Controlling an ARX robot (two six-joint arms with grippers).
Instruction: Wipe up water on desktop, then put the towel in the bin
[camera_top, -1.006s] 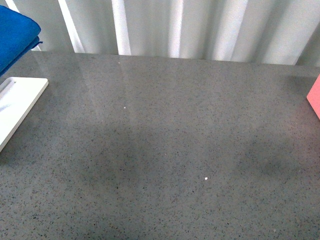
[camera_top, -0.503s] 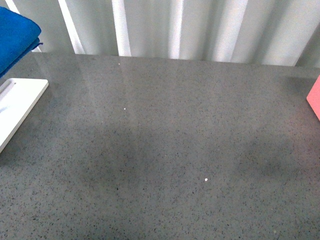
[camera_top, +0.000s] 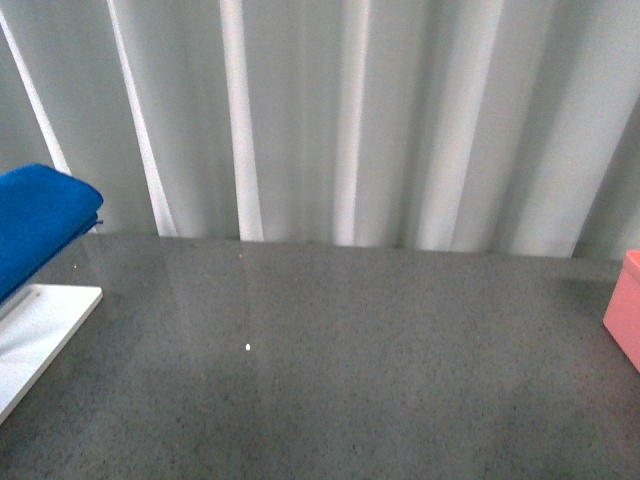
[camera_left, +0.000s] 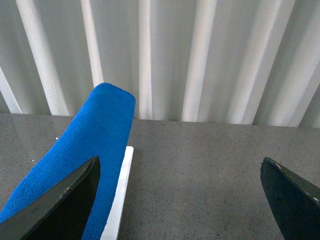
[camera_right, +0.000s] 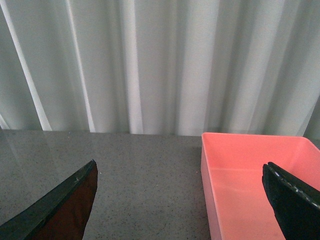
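Left wrist view: the towel (camera_left: 95, 145) lies ahead at one edge of the wide-spread, empty left hand (camera_left: 180, 170).

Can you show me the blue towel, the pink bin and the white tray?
towel (camera_left: 95, 135), left wrist view, fluffy top side
pink bin (camera_right: 250, 150), right wrist view, inner back wall
white tray (camera_top: 45, 328), front view, bare flat top
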